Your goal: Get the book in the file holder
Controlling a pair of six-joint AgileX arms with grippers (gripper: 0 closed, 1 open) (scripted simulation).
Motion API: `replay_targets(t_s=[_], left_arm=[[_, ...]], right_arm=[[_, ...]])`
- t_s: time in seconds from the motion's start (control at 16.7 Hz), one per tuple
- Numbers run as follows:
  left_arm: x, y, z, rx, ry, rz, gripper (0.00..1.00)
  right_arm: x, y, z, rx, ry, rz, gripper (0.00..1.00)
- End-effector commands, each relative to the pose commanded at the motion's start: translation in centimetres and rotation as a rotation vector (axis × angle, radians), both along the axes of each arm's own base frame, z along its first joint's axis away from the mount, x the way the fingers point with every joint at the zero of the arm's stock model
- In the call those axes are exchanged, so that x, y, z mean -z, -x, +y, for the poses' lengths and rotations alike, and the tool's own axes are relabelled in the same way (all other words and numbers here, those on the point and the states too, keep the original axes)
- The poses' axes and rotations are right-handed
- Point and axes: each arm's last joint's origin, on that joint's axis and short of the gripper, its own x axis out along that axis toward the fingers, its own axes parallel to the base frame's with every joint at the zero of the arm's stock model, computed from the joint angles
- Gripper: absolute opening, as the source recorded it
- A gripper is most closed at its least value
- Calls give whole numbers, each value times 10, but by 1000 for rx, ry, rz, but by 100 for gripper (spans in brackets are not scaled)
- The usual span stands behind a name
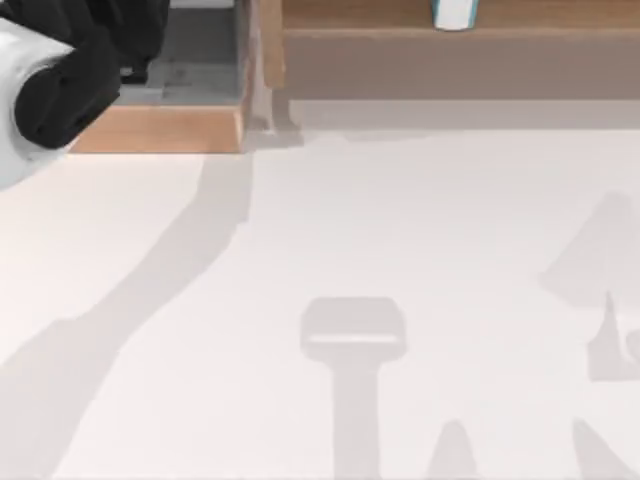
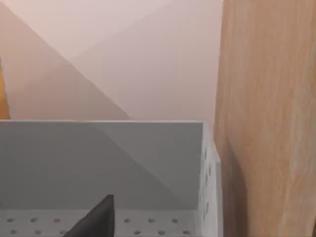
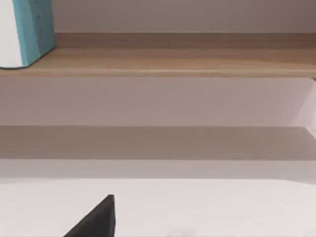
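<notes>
Left arm [image 1: 60,80] hung over the file holder [image 1: 200,60] at the table's [image 1: 400,300] far left. Its wrist view looked down into the holder: grey back wall, speckled floor, nothing inside that I could see. One dark fingertip [image 2: 96,219] of the left tool showed at the frame edge; apart or together, couldn't tell.

The book [image 1: 455,13] stood upright on the long wooden shelf unit [image 1: 450,50], well right of the holder, touched by neither arm. Right wrist view had it at the shelf's top board [image 3: 32,32], teal cover, white pages. One fingertip [image 3: 96,219] of the right tool showed there above the table, aimed at the shelf; state couldn't be told either.

Step, as I judge it: the book had not been picked, so the task was at or near the start. The next move would call for a tool to close on the book's narrow sides, lift it clear of the shelf and carry it left into the holder's open top.

Counts: one book, one file holder, one shelf unit, two arms.
</notes>
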Motion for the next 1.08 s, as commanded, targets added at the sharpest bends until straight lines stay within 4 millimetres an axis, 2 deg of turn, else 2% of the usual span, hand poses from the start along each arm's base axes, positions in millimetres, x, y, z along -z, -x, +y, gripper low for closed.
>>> replay_targets(t_s=[0.12,0.24,0.42,0.54,0.66,0.78,1.08], left_arm=[[9,-33,-51,4,3,-2,100],[29,-58,-102,6,4,-1,100],[71,-83,-167,3,3,2,100],[101,-93,-199,-2,1,5,100],[126,-97,-222,-6,1,6,100],[141,-99,-235,-8,3,5,100],[146,-100,-239,-8,4,4,100]], right_arm=[[0,0,0,0,0,0,100],[0,0,0,0,0,0,100],[0,0,0,0,0,0,100],[0,0,0,0,0,0,100],[0,0,0,0,0,0,100],[0,0,0,0,0,0,100],[0,0,0,0,0,0,100]])
